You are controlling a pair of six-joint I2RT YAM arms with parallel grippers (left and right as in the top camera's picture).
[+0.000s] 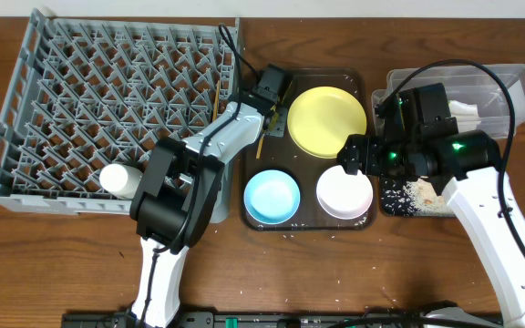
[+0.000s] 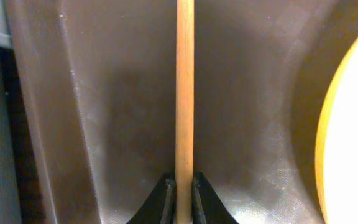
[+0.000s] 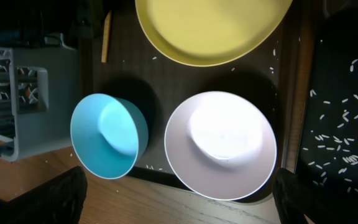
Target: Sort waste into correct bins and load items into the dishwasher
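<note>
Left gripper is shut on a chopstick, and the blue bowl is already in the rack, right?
Not quite. The blue bowl is not in the rack; the overhead view shows it on the brown tray, beside the white bowl. The rest holds: the left gripper is shut on a chopstick.

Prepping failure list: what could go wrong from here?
1. The left claw pinches the thin chopstick with just its tips; it may pivot or slip when lifted, or clip the yellow plate beside it.
2. The right claw hangs open over the white bowl, with the blue bowl close; a rim grab could nudge that one.
</note>
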